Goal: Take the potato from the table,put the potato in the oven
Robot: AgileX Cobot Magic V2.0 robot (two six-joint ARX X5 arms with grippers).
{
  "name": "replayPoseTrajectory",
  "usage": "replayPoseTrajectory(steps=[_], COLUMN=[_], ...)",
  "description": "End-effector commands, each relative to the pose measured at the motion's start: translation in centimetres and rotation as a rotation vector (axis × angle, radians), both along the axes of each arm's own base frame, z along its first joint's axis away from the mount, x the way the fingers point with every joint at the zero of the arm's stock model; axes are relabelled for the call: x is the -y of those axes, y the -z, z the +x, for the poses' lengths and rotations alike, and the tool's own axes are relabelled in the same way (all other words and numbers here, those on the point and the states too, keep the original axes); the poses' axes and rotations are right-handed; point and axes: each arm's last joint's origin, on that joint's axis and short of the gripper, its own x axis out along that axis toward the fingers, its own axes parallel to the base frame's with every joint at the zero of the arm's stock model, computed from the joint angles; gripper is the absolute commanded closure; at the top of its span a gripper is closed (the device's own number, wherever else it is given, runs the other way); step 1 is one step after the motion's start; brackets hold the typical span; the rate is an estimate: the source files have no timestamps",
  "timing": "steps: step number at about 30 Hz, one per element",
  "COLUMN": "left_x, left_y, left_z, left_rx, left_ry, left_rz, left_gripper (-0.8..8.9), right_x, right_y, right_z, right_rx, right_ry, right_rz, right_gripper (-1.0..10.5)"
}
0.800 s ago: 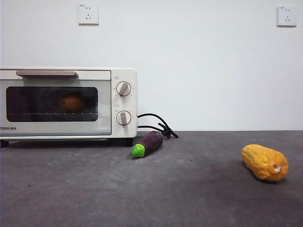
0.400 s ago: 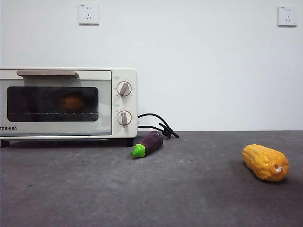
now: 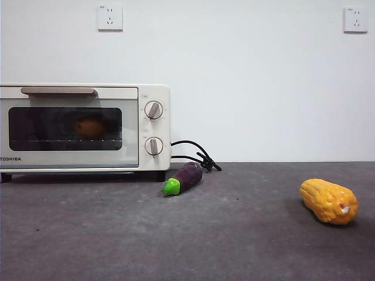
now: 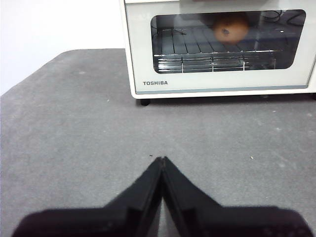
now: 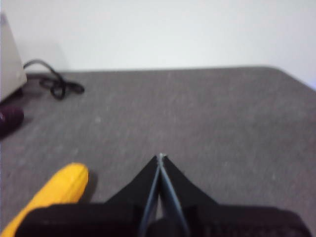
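Dark grey table [image 3: 246, 246] is carrying the Toshiba oven [image 3: 85, 127], door shut, with the potato [image 3: 89, 127] sitting inside on the wire rack behind the glass. Left gripper [image 4: 161, 161] and right gripper [image 5: 160, 158] are both hovering clenched, gripping nothing; eggplant [image 3: 183, 178] and corn cob [image 3: 328, 201] are lying on the table.

The dark grey counter [image 3: 246, 246] carries the cream oven [image 3: 85, 129], straight ahead of the left pincer [image 4: 161, 160] with bare surface between them. An eggplant [image 3: 183, 178] lies just beside the oven's black cord [image 3: 196, 155]. A corn cob [image 3: 328, 201] lies close alongside the right pincer [image 5: 160, 158], well apart from the eggplant.
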Motion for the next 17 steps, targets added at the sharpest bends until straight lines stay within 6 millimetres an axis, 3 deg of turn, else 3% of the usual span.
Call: replayPoseTrajectory(steps=[1, 17], left_x=[-0.01, -0.02], left_y=[0.24, 0.31], left_z=[0.05, 0.10], left_rx=[0.000, -0.009], left_ry=[-0.002, -0.002], left_rz=[-0.007, -0.008], left_gripper=[8.17, 8.17], right_x=[-0.02, 0.07], right_y=[0.70, 0.89], right_z=[-0.04, -0.07], right_rx=[-0.054, -0.074], right_ry=[-0.011, 0.022], right_rz=[-0.020, -0.025], right_gripper=[9.5, 9.5])
